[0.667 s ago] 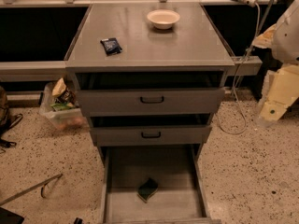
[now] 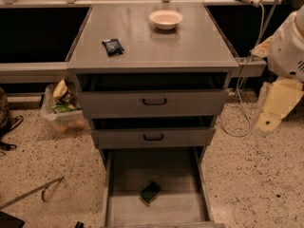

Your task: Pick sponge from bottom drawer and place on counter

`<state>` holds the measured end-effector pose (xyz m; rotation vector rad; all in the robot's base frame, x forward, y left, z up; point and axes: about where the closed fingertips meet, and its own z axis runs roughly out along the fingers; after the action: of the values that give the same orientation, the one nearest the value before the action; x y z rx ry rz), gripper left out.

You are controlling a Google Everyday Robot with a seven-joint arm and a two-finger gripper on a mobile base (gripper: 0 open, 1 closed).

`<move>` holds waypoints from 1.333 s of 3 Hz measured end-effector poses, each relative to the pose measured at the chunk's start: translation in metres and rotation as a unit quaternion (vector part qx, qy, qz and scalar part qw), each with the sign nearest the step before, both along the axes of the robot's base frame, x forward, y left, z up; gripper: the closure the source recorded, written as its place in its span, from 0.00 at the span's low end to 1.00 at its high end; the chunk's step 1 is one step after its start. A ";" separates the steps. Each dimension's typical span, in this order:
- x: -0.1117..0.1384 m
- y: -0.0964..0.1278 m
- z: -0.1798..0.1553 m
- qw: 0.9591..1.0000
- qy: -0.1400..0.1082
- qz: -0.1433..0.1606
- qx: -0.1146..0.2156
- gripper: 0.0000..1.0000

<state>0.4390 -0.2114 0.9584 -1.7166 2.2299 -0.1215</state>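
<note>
The sponge [image 2: 150, 192], dark green face up over a yellow body, lies tilted in the open bottom drawer [image 2: 190, 208], near the middle of its floor. The counter [image 2: 156, 44] is the grey top of the cabinet. My gripper [image 2: 277, 106] hangs off the white arm at the right edge of the view, beside the cabinet at about the height of the top drawer. It is well above and to the right of the sponge and touches nothing.
A white bowl [image 2: 166, 19] and a dark blue-black packet [image 2: 113, 46] sit on the counter. The two upper drawers [image 2: 153, 102] stand slightly open. A clear bin of items [image 2: 64, 110] sits on the floor at left, and a cable [image 2: 242, 103] hangs at right.
The arm and gripper at the right have shifted slightly down and left. The sponge and drawers have not moved.
</note>
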 end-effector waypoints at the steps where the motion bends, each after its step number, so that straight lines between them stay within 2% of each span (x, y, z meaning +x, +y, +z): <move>1: 0.000 0.012 -0.057 1.000 0.009 0.000 0.021 0.00; 2: -0.001 0.026 -0.140 0.998 0.032 -0.012 0.048 0.00; 3: -0.003 0.036 -0.253 0.996 0.046 -0.027 0.065 0.00; 4: -0.003 0.036 -0.253 0.996 0.046 -0.027 0.065 0.00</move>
<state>0.4359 -0.1753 0.7058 -1.6235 2.2952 0.0905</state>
